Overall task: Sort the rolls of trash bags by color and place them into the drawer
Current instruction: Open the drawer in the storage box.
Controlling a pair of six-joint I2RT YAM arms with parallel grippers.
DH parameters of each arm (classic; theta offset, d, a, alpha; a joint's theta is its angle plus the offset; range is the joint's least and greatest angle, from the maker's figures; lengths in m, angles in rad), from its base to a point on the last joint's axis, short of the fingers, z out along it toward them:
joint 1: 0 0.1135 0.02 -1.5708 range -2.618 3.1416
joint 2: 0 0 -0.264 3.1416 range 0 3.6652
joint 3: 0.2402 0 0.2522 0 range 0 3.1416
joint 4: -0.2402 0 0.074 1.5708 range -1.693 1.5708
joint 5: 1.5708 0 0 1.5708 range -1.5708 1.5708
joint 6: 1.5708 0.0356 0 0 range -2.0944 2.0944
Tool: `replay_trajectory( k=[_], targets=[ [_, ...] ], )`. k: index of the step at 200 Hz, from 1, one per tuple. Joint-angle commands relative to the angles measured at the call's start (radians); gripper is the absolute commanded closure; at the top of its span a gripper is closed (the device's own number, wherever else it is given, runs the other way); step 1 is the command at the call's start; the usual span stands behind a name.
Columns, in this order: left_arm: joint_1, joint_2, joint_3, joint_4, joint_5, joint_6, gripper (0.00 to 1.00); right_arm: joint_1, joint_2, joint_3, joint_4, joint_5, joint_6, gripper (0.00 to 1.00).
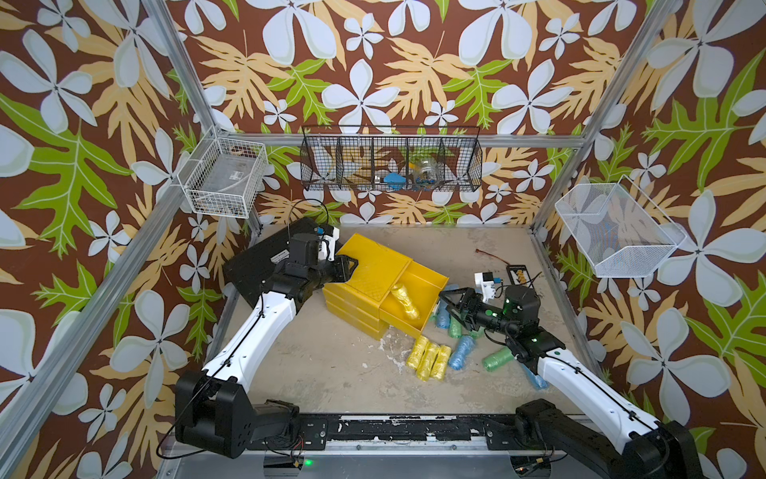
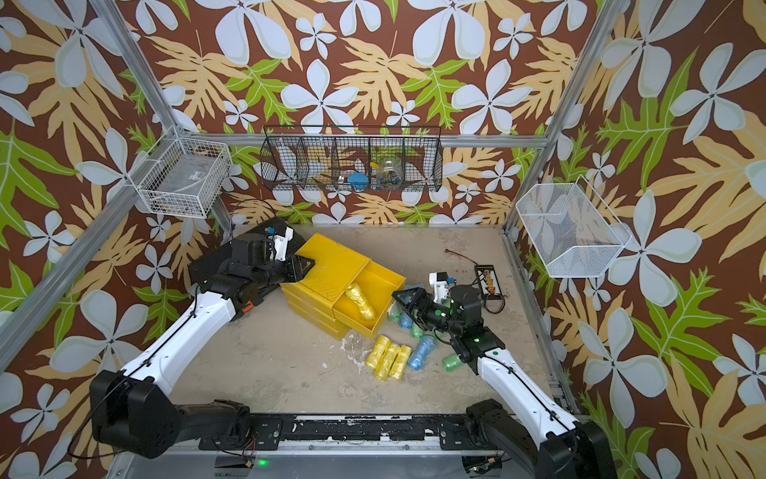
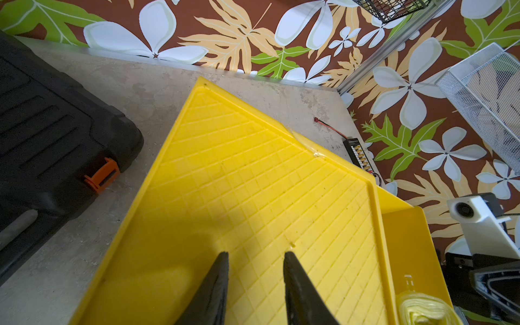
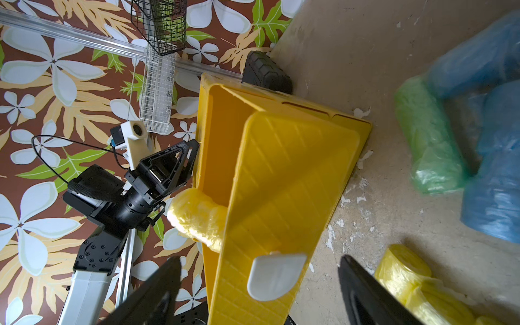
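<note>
A: Yellow chest (image 1: 373, 265), top drawer (image 1: 422, 286) pulled out toward 4 o'clock, a yellow roll (image 1: 405, 300) lying inside. Grippers?

B: Left gripper (image 3: 254, 254) is nearly closed and empty, tips over the chest's top. Right gripper (image 4: 259, 261) gapes wide, gripping nothing, the drawer's white tab (image 4: 274, 277) between its fingers. 3 yellow rolls (image 1: 429, 360) lie at the drawer's 5 o'clock, with a blue roll (image 1: 461, 351) and a green roll (image 1: 497, 359) at their 3 o'clock.
</note>
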Motion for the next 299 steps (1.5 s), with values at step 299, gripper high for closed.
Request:
replay_trajectory(
  k=[299],
  targets=[
    [0.002,0.001,0.006,-0.037,-0.001,0.011,0.64,-0.021,0.18,-0.156,0.563,-0.081,0.332,0.34]
  ],
)
